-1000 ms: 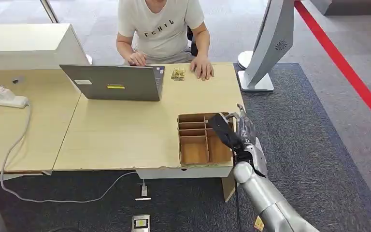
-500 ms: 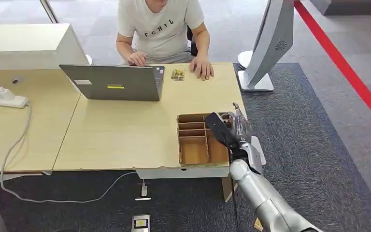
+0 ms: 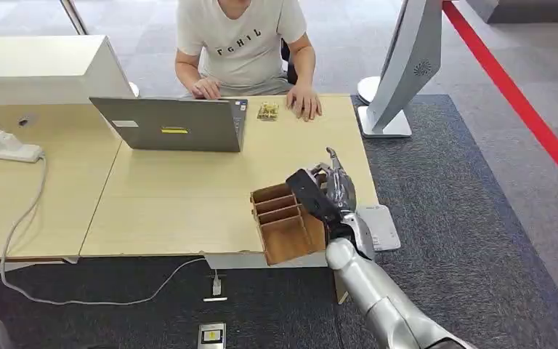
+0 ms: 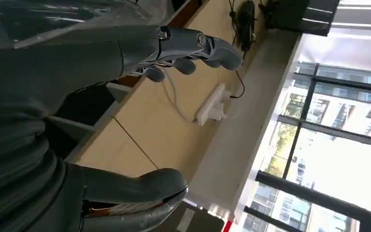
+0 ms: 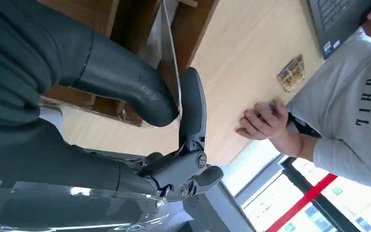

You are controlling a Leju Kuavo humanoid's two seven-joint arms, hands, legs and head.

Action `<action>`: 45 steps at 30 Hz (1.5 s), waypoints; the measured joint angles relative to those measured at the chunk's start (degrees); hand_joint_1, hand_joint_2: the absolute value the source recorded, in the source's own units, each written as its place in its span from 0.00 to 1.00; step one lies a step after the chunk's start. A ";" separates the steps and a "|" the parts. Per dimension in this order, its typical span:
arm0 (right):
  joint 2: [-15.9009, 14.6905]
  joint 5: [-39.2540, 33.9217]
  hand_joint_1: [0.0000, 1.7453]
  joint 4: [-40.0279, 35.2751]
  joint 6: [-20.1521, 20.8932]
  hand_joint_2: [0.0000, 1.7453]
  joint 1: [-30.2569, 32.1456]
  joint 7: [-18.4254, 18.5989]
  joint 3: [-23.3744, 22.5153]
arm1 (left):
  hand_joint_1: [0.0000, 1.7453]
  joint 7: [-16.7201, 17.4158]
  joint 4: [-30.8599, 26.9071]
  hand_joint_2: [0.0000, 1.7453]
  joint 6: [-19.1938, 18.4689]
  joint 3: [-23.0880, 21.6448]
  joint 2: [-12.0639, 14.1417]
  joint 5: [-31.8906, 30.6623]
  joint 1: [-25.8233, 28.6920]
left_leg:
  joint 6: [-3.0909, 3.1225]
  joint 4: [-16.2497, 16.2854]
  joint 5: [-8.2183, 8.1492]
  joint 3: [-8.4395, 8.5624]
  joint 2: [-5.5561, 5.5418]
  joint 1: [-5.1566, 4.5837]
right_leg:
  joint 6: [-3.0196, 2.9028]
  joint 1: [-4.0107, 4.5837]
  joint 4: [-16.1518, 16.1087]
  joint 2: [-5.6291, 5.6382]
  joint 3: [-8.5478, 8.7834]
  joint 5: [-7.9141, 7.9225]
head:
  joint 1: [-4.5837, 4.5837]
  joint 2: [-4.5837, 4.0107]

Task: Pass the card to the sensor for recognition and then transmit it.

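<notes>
Over the desk's [image 3: 189, 196] near right corner, the right hand [image 3: 327, 193] pinches a thin pale card [image 5: 170, 43] edge-on between thumb and a finger, above the tilted brown divider box [image 3: 285, 224]. Beside the desk edge, the left hand [image 4: 125, 111] hangs with fingers apart, holding nothing.

Divided box [image 3: 285, 224] on table's [image 3: 189, 189] near edge
</notes>
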 joint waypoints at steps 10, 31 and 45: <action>1.64 -0.96 1.00 -4.57 -2.98 1.00 0.04 -4.40 0.18 | 0.00 0.00 0.00 1.00 3.61 -1.16 0.15 -1.55 -0.01 | -0.01 0.00 0.01 0.02 0.00 0.00 | 0.00 0.00 0.00 0.00 0.00 0.00 | 0.00 0.00; 7.49 -2.32 1.00 -7.54 -6.47 1.00 -5.28 -12.28 1.40 | 0.00 0.00 1.09 1.00 4.57 -2.89 -2.69 -7.58 0.42 | -0.01 0.00 0.02 -0.01 0.00 0.00 | -0.01 0.00 0.05 0.01 -0.02 0.01 | 0.00 0.00; 14.78 2.65 1.00 4.77 -11.98 1.00 -15.01 -3.45 7.89 | 0.00 0.00 3.06 1.00 4.59 -2.78 -4.90 -11.13 1.10 | -0.01 -0.01 0.02 -0.03 -0.04 0.01 | -0.01 0.00 0.05 -0.02 0.00 0.00 | 0.04 0.00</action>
